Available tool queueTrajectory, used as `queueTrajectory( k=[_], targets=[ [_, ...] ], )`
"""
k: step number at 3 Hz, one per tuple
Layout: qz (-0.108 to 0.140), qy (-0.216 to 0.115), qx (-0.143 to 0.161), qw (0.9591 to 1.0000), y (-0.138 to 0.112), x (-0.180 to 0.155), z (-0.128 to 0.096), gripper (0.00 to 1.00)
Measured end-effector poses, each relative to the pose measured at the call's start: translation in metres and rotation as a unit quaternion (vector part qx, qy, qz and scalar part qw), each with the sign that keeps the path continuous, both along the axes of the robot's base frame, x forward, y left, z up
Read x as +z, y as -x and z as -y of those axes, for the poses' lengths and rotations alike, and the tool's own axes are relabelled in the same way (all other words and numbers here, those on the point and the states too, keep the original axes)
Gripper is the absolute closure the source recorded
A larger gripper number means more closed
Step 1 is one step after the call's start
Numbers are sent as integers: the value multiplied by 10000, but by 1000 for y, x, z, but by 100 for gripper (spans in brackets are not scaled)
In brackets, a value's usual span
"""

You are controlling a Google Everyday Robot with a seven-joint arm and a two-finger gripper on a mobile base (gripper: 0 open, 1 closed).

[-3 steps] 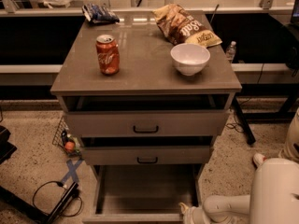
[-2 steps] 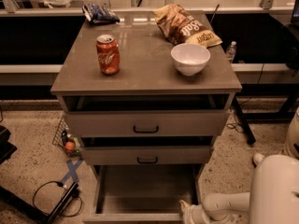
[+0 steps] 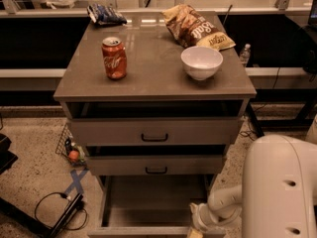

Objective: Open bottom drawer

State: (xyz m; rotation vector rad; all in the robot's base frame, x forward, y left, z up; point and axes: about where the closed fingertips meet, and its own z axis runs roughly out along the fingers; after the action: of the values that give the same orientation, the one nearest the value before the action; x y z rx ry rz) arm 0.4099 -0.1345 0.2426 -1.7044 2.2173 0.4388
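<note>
the bottom drawer point(image 3: 148, 205) stands pulled well out below the desk's front edge. its bare grey tray is open to view and its front panel lies at the lower border of the view, so i judge the task about done. the gripper point(image 3: 197, 226) sits low at that front panel, under the desk's right front corner, likely because the handle is down there; whether it grasps anything i cannot tell. the middle drawer point(image 3: 156, 165) and top drawer point(image 3: 154, 132) each show a dark gap above. on the desk point(image 3: 153, 68), a can point(image 3: 114, 58) stands near the left edge, a bowl point(image 3: 201, 62) near the right edge, chips point(image 3: 195, 29) at the back right corner and a packet point(image 3: 105, 14) at the back left corner. all sit clear of the pull.
</note>
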Motion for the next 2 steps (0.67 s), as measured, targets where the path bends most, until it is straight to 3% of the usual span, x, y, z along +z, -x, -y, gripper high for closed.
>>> queueTrajectory(
  k=[1, 2],
  targets=[
    [177, 148, 145, 9996, -21, 13, 2, 38],
    [419, -31, 351, 9985, -37, 11, -2, 61]
  ],
)
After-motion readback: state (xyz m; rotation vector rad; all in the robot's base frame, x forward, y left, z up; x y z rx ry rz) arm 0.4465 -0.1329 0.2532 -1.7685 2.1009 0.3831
